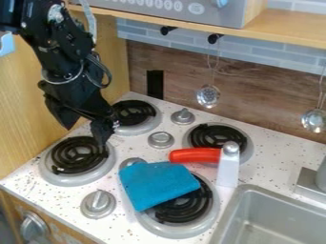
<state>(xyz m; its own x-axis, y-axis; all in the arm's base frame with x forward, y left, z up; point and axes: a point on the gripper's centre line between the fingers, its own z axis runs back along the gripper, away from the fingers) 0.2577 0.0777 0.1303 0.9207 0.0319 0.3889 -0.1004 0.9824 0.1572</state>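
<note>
Wood-grain panelling (255,102) backs the speckled white table (121,228), where a folded blue cloth (156,183) lies over part of the front right burner (175,228). Behind and to the left of the cloth, the black gripper (84,127) hangs with its fingers released, spread around nothing, nearest the front left burner (70,179).

That nearness looks like the first risk: a small drop could press a fingertip onto the coil or jar its raised turns. A low sweep toward the cloth could knock the knob (160,139) behind it, or the one tucked at its back left edge (132,162).

Just behind the cloth sits the red handle (194,155) of a utensil whose pale blade (228,174) points toward the sink (245,224), to the cloth's right. I can't tell whether handle and cloth touch; if they do, dragging the cloth could swing the utensil around. Being soft and sloping over an uneven coil, the cloth may also fold, snag or slip out of a shallow pinch.
</note>
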